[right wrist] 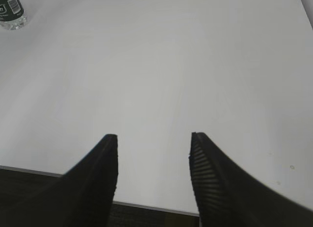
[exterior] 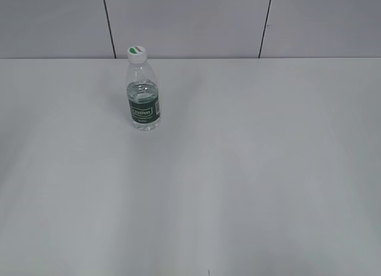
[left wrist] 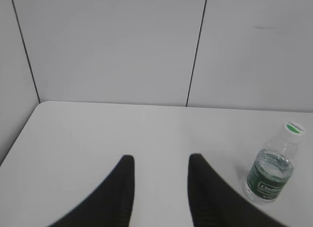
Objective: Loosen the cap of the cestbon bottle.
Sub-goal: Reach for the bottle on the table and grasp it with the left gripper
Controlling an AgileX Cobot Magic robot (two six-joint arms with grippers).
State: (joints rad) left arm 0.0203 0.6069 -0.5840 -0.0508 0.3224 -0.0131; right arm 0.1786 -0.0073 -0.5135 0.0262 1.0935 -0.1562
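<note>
The cestbon bottle (exterior: 143,103) stands upright on the white table left of centre in the exterior view, clear with a dark green label. Its white cap (exterior: 136,53) with a green mark sits on the neck. The bottle also shows in the left wrist view (left wrist: 270,175) with the cap (left wrist: 294,129), to the right of my left gripper (left wrist: 159,159), which is open and empty. My right gripper (right wrist: 153,137) is open and empty over the table's near edge; only the bottle's lower part (right wrist: 10,11) shows at the top left there. Neither gripper shows in the exterior view.
The white table (exterior: 238,169) ends at a grey panelled wall (exterior: 190,20) behind the bottle. The left wrist view shows the table's rounded far left corner (left wrist: 41,103). The table's near edge (right wrist: 146,205) and dark floor show below the right gripper.
</note>
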